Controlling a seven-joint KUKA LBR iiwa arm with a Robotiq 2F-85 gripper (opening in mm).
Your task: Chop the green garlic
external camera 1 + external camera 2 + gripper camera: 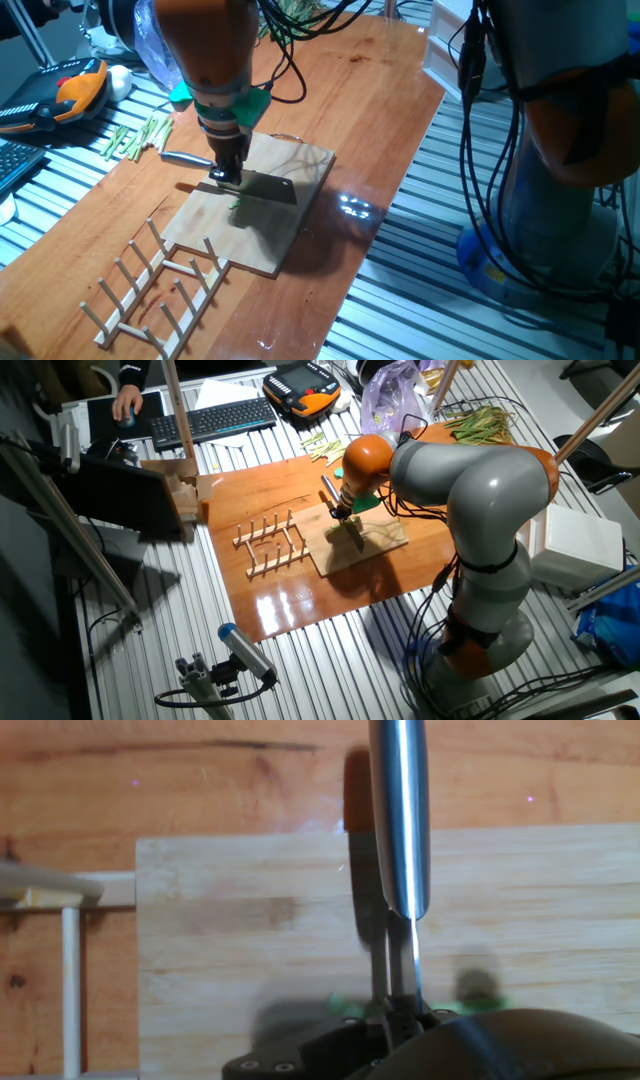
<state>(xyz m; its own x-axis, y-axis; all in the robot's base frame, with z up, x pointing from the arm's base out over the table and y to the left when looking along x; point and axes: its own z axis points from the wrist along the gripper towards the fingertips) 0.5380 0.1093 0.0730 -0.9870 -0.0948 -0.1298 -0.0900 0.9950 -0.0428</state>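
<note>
A pale wooden cutting board (270, 205) lies on the brown table. My gripper (228, 176) hangs over the board's left part, shut on a knife whose dark blade (266, 188) points right and whose silver handle (185, 158) sticks out left. A tiny bright green bit of green garlic (237, 204) lies on the board just under the blade's edge. In the hand view the handle (400, 810) runs up the middle, and blurred green garlic bits (474, 985) show on either side of the thin blade. The other fixed view has the gripper (343, 512) above the board (385, 545).
A wooden peg rack (160, 285) stands just left of the board's near corner. A bunch of pale green stalk sections (135, 138) lies at the table's far left. Leafy stalks (480, 422) are heaped at a far corner. An orange pendant (75, 90) sits off the table.
</note>
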